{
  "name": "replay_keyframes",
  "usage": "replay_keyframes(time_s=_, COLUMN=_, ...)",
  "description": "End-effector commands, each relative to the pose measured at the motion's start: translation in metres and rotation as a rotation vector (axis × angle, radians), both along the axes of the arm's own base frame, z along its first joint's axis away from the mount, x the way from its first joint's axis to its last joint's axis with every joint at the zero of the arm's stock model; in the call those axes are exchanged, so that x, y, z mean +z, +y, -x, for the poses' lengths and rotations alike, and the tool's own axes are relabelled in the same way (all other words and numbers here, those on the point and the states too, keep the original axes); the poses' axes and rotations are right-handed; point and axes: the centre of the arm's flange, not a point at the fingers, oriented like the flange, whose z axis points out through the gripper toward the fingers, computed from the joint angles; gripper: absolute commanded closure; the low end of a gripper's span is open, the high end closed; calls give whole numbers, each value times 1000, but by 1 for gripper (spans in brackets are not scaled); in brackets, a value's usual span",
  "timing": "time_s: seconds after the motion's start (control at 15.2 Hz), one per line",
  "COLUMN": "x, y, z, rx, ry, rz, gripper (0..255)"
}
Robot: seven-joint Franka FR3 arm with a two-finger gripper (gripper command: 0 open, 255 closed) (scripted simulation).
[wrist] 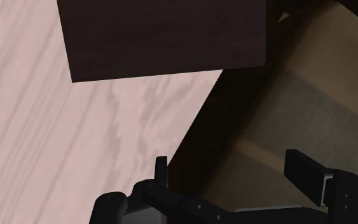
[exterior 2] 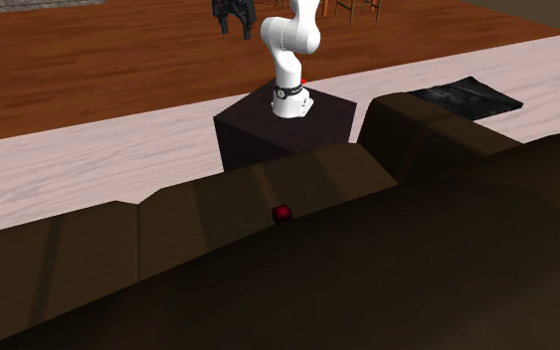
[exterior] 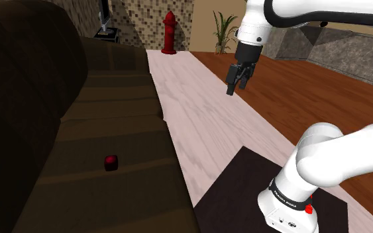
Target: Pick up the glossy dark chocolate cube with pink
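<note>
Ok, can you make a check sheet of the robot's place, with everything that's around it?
Surface: brown sofa seat, dim, cushion seams showing.
Job's things: small dark cube with a pink-red shine, lying on the sofa seat, far from the pincer.
Clutter: nothing seen.
Grippers: pincer open, holding nothing, up in the air over the pale floor strip.
Cables: nothing seen.
Surroundings: dark box stand, wood floor, red fire hydrant, green plant.

Your bkgd, itemised: dark brown sofa (exterior: 99,132) w/ pale streaked floor strip (exterior: 198,112) beside it — reddish wood floor (exterior: 297,93) beyond. Far end: red hydrant (exterior: 169,33), potted plant (exterior: 224,30), mosaic-tile wall (exterior: 145,20).
</note>
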Motion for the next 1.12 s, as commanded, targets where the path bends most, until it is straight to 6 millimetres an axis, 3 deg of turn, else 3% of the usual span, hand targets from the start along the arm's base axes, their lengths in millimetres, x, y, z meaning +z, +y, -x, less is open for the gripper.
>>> replay_keyframes(time_s=0.0, x=0, y=0, z=0, rx=0, ry=0, rz=0, gripper=0)
replay_keyframes(time_s=1.06, x=-99, y=151, z=-125, rx=38, ry=33, rz=44, gripper=0)
